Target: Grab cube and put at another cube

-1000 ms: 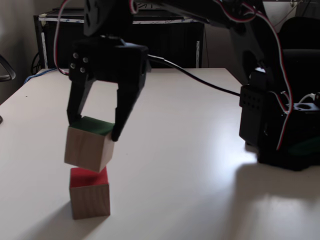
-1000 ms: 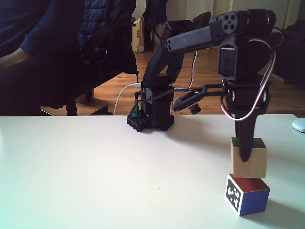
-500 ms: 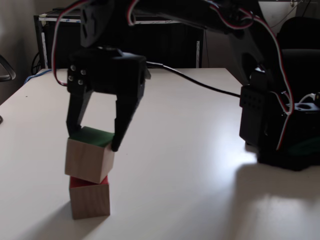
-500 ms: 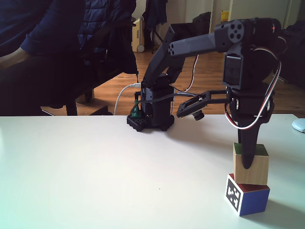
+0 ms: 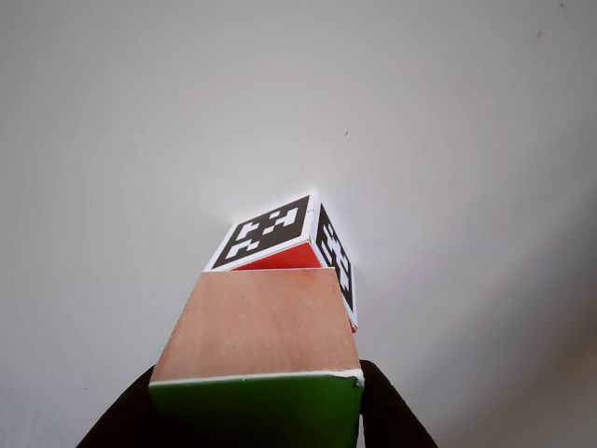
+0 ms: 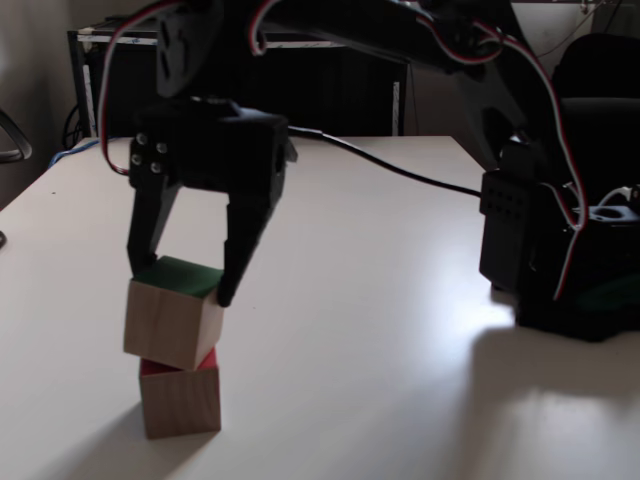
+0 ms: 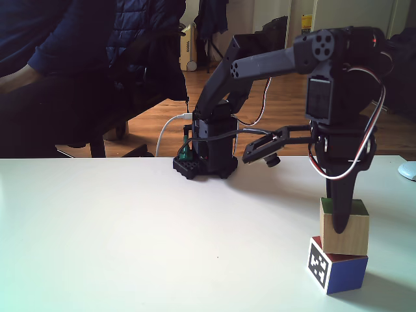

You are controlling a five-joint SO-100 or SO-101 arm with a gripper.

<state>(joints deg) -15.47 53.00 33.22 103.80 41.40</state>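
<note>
Two stacked: gripper holds the cube atop another cube

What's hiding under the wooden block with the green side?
Under the wooden cube sits the marker cube, resting on the table. Most of its red top is covered.

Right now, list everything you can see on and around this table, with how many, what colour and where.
Wooden cube: one, light brown with a green top face, tilted on top of the marker cube.
Marker cube: one, black-and-white patterned faces, red and blue faces, on the table under the wooden cube.
Table: one, white.
Cable: one, black, running across the table in a fixed view.
Seated person: one, in dark clothes, behind the table in a fixed view.
Arm base: one, black, at the table's far edge.
Gripper: one, black, jaws closed on the wooden cube's sides.
</note>
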